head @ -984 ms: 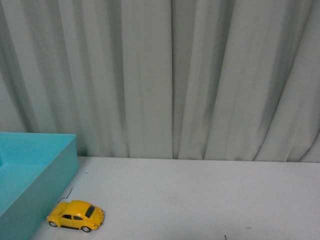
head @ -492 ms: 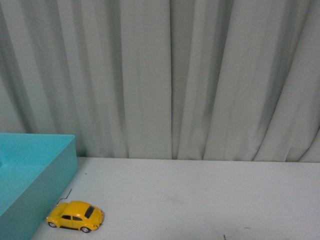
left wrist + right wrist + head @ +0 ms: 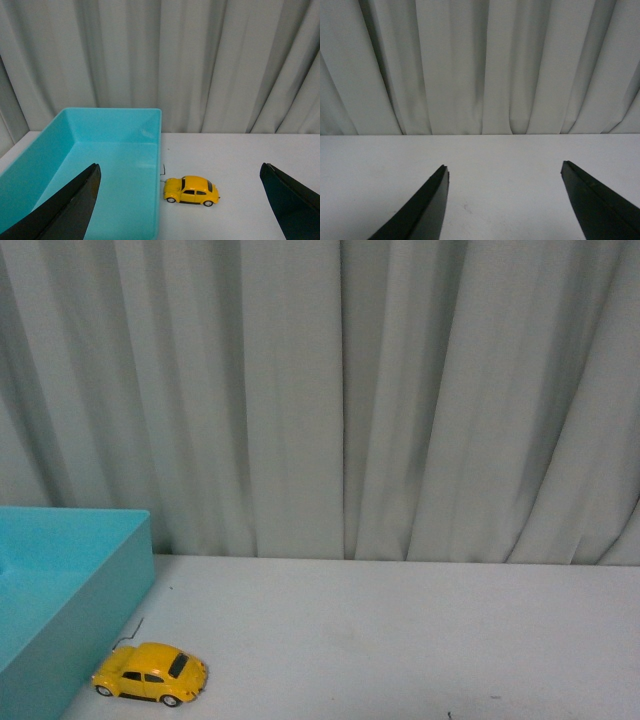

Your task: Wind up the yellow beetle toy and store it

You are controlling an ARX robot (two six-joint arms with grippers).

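Observation:
The yellow beetle toy stands on its wheels on the white table, right beside the long wall of a turquoise box. In the left wrist view the same toy lies ahead of my left gripper, whose dark fingers are wide open and well short of it. A thin dark wire sticks up at the toy's end nearest the box. My right gripper is open over bare table, with the toy out of its view. Neither gripper shows in the front view.
The turquoise box is open-topped and looks empty inside. A grey pleated curtain closes off the back of the table. White tabletop stretches to the right of the toy.
The toy sits very slightly lower and further left in the front view than a second ago; otherwise nothing has visibly changed.

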